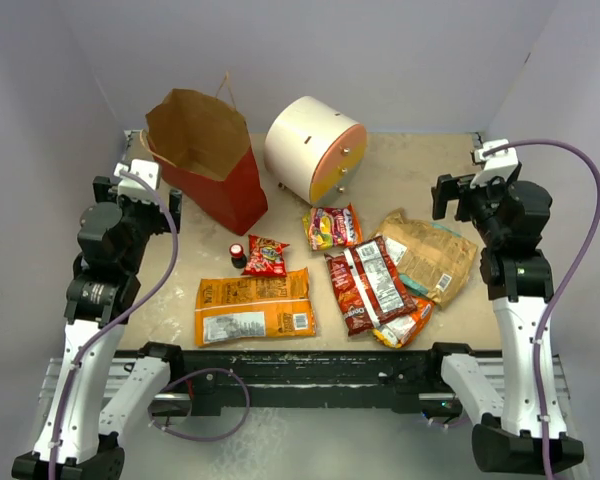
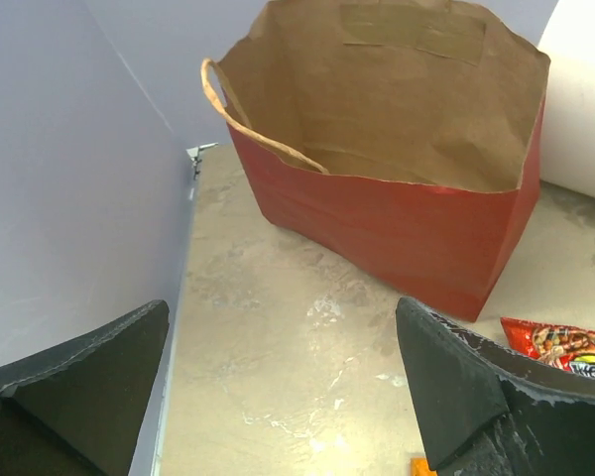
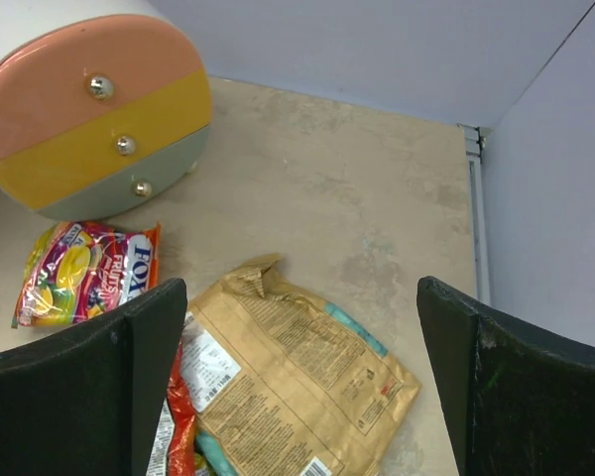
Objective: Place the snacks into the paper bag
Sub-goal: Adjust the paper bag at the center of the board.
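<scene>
left gripper [image 2: 283, 367] and right gripper [image 3: 297, 327] stand wide open, empty; tan packet [image 3: 297, 377] lies nearest the right one, bag [image 2: 377, 218] at the table [image 1: 400, 170] far-left corner.

This is a robotics lab cell, a staged test bench and not a lived-in room. Plain pale walls [image 1: 310, 50] box in the surface [image 1: 420, 165] along its far edge and both side edges. A black metal rail [image 1: 310, 368] runs along the near edge, with the left arm [image 1: 105, 260] mounted at its left end and the right arm [image 1: 515, 250] at its right end. A purple cable [image 1: 580, 230] loops along the right arm. The mottled beige surface holds laid-out props: snack packets [image 1: 255, 307] spread over the middle, a red paper bag [image 1: 205, 160] toward the far left corner, and a cream drawer unit [image 1: 310, 145] by the far edge.
</scene>
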